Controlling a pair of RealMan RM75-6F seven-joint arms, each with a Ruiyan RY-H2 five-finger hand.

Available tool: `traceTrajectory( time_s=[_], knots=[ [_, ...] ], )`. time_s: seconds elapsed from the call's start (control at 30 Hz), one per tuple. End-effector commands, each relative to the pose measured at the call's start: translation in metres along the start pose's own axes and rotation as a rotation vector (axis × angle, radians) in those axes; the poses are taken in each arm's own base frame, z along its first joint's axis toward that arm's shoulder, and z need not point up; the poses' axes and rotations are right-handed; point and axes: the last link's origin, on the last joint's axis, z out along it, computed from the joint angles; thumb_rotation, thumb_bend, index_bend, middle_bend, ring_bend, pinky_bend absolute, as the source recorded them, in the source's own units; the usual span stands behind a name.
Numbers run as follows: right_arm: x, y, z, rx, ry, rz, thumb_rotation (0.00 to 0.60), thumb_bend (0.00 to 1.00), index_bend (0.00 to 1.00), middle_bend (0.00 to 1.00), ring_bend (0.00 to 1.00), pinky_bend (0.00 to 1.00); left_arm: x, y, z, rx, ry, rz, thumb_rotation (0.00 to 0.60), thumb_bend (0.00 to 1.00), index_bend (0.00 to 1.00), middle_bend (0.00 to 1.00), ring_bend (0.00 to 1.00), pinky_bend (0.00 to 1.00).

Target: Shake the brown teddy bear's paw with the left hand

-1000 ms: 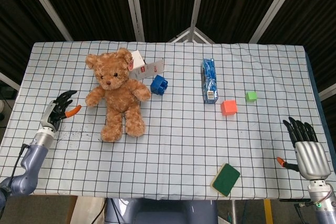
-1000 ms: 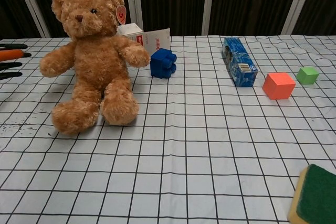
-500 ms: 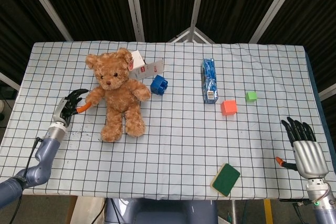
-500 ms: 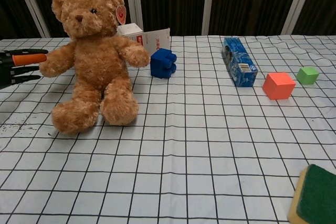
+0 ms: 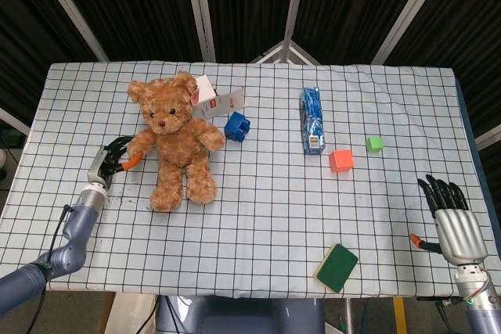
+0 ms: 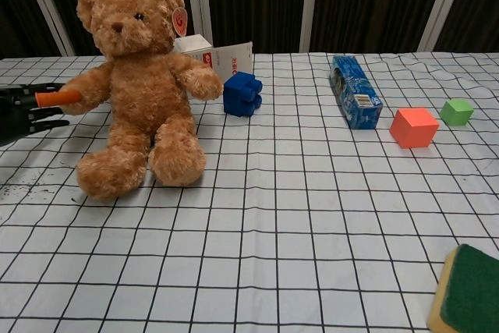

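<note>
Checked surface [image 5: 258, 217]: brown teddy bear [image 5: 174, 140] sits upright, toward the far left. Blue block [image 5: 236, 126] just right of the bear, white card box [image 5: 219, 102] behind its shoulder; neither obstructs. Left hand [image 5: 112, 159] at the bear's outstretched paw [image 6: 84, 93], fingers [image 6: 31, 111] curled around the paw tip, orange thumb on its near side; firm closure not confirmable. Judgement: close gently on the plush, then pump in small vertical strokes, avoiding a sideways pull that topples the bear. Right hand [image 5: 452, 220] far right of the bear, fingers spread, empty.
</note>
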Motion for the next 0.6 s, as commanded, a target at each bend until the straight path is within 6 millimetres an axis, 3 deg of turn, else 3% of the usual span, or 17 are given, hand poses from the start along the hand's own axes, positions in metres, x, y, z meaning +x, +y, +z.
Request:
traceTrajectory(
  time_s=[0.03, 0.3, 0.6],
  knots=[
    [0.000, 0.000, 0.000, -0.001, 0.002, 0.001, 0.600, 0.10, 0.00, 0.00, 0.00, 0.00, -0.001, 0.001, 0.001, -0.012, 0.013, -0.001, 0.600, 0.43, 0.36, 0.29, 0.00, 0.00],
    [-0.001, 0.000, 0.001, 0.001, -0.006, 0.001, 0.600, 0.10, 0.00, 0.00, 0.00, 0.00, -0.005, 0.000, 0.002, -0.023, 0.028, 0.004, 0.600, 0.48, 0.38, 0.31, 0.00, 0.00],
    [-0.002, -0.001, 0.001, 0.003, -0.012, 0.000, 0.600, 0.10, 0.00, 0.00, 0.00, 0.00, -0.012, -0.001, 0.003, -0.023, 0.023, 0.030, 0.600, 0.47, 0.34, 0.22, 0.00, 0.00]
  ],
)
